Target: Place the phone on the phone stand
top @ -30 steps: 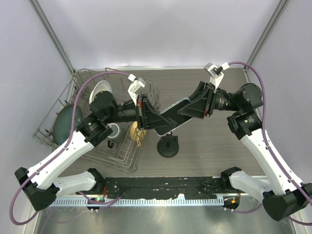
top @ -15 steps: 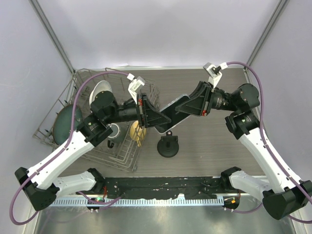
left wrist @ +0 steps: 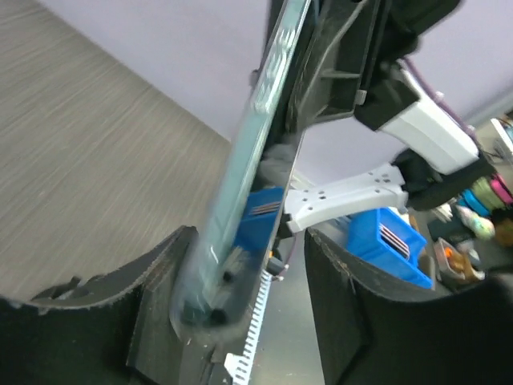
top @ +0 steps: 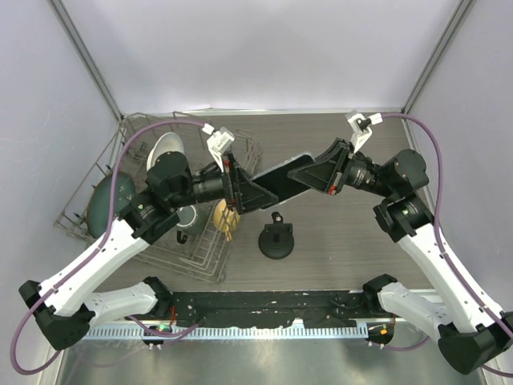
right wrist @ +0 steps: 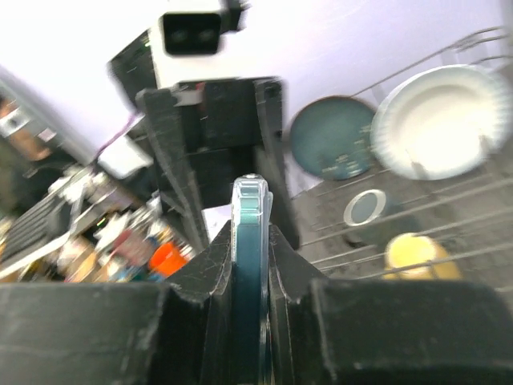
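The phone (top: 282, 178) hangs in the air between both arms, tilted, above and behind the phone stand (top: 276, 239), which stands free on the table. My right gripper (top: 322, 172) is shut on the phone's right end. In the right wrist view both pads press the edge-on phone (right wrist: 250, 241) at the gripper (right wrist: 251, 265). My left gripper (top: 245, 192) is at the phone's left end. In the left wrist view the phone (left wrist: 260, 136) leans against the left finger (left wrist: 160, 293), a wide gap separates it from the right finger (left wrist: 361, 309), and the gripper (left wrist: 248, 241) is open.
A wire dish rack (top: 205, 258) sits at the left with a white plate (top: 167, 150), a dark green plate (top: 111, 199), a dark mug (top: 189, 218) and a yellow object (top: 226, 220). Grey walls enclose the table.
The phone has moved back from above the stand, whose clamp now shows. Both grippers have moved back slightly.
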